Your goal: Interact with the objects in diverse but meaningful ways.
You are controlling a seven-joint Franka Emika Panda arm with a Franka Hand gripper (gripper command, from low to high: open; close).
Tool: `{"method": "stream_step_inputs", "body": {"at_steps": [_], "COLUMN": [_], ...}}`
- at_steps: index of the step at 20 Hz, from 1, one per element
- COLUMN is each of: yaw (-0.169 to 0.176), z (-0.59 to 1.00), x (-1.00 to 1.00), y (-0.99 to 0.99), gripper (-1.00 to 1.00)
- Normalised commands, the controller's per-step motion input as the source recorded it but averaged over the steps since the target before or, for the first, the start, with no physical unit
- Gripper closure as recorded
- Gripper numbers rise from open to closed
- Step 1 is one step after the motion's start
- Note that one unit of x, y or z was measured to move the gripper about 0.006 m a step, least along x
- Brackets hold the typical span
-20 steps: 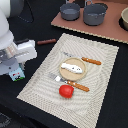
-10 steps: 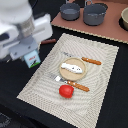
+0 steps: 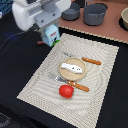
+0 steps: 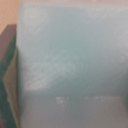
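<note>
Carton [image 3: 51, 35], small and pale blue with a green patch, hangs in the gripper [image 3: 50, 31] above the far left corner of the striped placemat [image 3: 40, 80], clear of the surface; the pincer is closed on it, and the wrist view shows only its pale face [image 4: 70, 55] filling the frame, consistent with a firm hold during carriage. White oblong piece [image 3: 72, 67] lies on a round wooden board [image 3: 73, 71] at mat centre, with the red tomato [image 3: 66, 90] just nearer. Wooden-handled fork [image 3: 91, 61] and knife [image 3: 80, 87] flank the board and limit set-down space there. Two grey pots [image 3: 94, 13] stand far right, close together; the sausage-like stick is not discernible
</note>
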Motion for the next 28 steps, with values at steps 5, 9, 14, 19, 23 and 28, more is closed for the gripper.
{"method": "stream_step_inputs", "body": {"at_steps": [5, 9, 14, 19, 23, 28], "yaw": [0.000, 0.000, 0.000, 0.027, 0.040, 0.038], "z": [0.01, -0.03, -0.09, -0.13, -0.24, -0.30], "x": [0.90, 0.90, 0.87, 0.35, -0.01, 0.01], "y": [0.70, 0.67, 0.59, 0.14, -0.02, -0.01], "gripper": [1.00, 1.00, 1.00, 1.00, 1.00, 1.00]}}
